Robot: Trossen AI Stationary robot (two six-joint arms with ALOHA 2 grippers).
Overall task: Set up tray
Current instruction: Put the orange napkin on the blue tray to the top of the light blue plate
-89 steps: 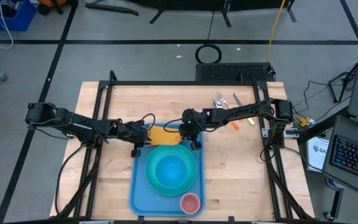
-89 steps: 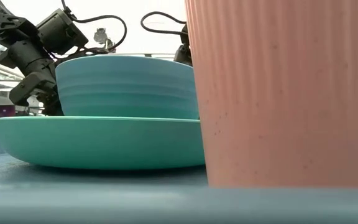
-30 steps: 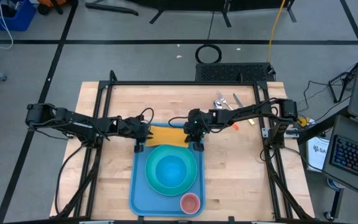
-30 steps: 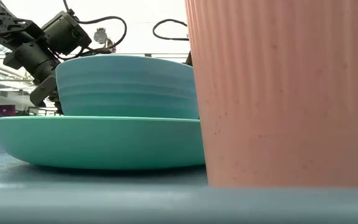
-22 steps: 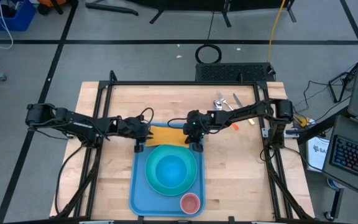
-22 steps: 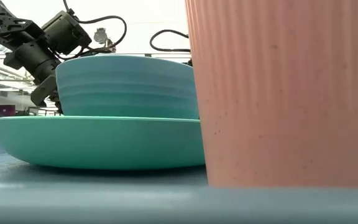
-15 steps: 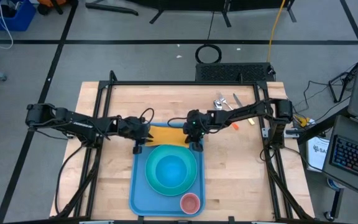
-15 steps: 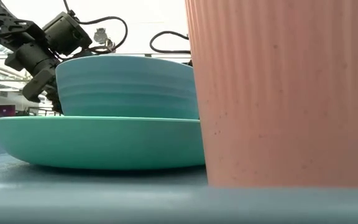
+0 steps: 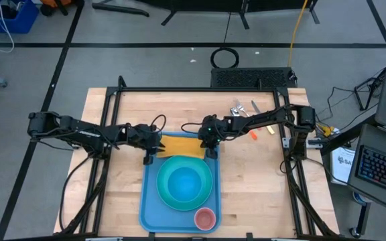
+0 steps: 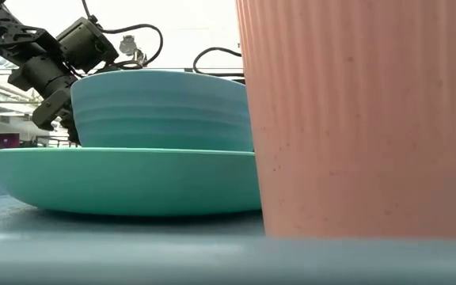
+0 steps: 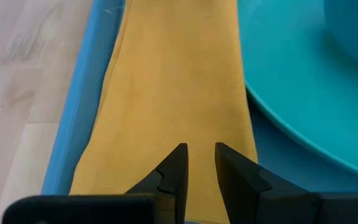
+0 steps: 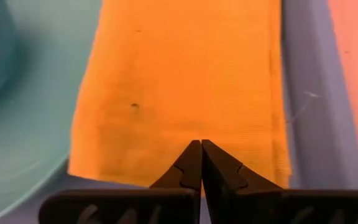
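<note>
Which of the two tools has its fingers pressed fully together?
The right tool: its fingertips meet over the orange napkin, while the left tool shows a gap.

1. The tray [image 9: 150, 215] is looking like smooth, matt plastic.
2. The napkin [image 11: 173, 93] is showing a fine woven cloth texture.
3. The table [image 9: 112, 181] is showing pale wood grain.
4. The cup [image 10: 359, 119] is showing ribbed, speckled, matt plastic.
</note>
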